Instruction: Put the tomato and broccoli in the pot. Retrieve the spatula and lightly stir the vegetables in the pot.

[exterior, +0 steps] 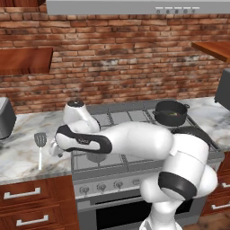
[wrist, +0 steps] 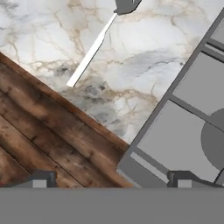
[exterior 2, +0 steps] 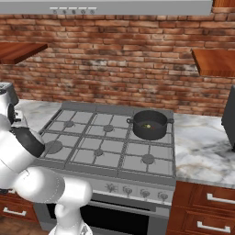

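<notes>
The spatula (exterior: 40,146) lies on the marble counter left of the stove, its slotted grey head (wrist: 126,5) away from the counter's edge and its pale handle (wrist: 89,52) pointing toward that edge. My gripper (wrist: 111,181) hangs open over the counter's front edge, between the spatula and the stove's corner, with nothing between its fingers. In the left base view the hand (exterior: 54,147) sits just right of the spatula. The dark pot (exterior: 170,112) (exterior 2: 149,124) stands on the back right burner. Small green and reddish bits show inside it, too small to tell broccoli from tomato.
The stove (exterior 2: 105,142) spans the middle, with marble counter (exterior: 22,152) on both sides. A grey appliance (exterior: 5,117) stands at the far left, a dark one (exterior: 223,90) at the far right. Wooden shelves hang on the brick wall. Below the counter edge is wooden floor (wrist: 35,140).
</notes>
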Controlling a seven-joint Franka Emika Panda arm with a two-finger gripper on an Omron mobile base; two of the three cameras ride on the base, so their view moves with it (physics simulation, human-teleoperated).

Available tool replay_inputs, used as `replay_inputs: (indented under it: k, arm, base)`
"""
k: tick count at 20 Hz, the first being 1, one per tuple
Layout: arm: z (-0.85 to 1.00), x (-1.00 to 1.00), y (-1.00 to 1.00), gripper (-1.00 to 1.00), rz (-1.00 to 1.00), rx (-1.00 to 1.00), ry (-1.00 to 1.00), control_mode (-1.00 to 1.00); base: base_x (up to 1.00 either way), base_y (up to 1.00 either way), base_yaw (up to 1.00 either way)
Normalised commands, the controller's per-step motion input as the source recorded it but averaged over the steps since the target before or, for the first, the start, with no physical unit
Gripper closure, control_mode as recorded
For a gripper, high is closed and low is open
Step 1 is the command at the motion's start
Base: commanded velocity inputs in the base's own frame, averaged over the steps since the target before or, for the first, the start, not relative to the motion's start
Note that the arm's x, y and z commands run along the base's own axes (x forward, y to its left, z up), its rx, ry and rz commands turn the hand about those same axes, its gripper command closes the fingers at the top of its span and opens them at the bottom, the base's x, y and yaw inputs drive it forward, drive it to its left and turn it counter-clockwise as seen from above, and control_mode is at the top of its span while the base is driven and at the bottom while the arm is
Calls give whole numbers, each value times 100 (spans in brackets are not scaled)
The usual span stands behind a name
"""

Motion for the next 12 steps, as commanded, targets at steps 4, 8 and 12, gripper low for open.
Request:
replay_inputs:
  k: [4,8,12]
  arm:
    - [0,8,49,-100,-31,0,0,-100]
    - [0,10,51,-100,-32,0,0,-100]
    - [0,7,35,-100,-28,0,5,-100]
  base:
    - [0,0,0]
    - [0,0,0]
    - [0,0,0]
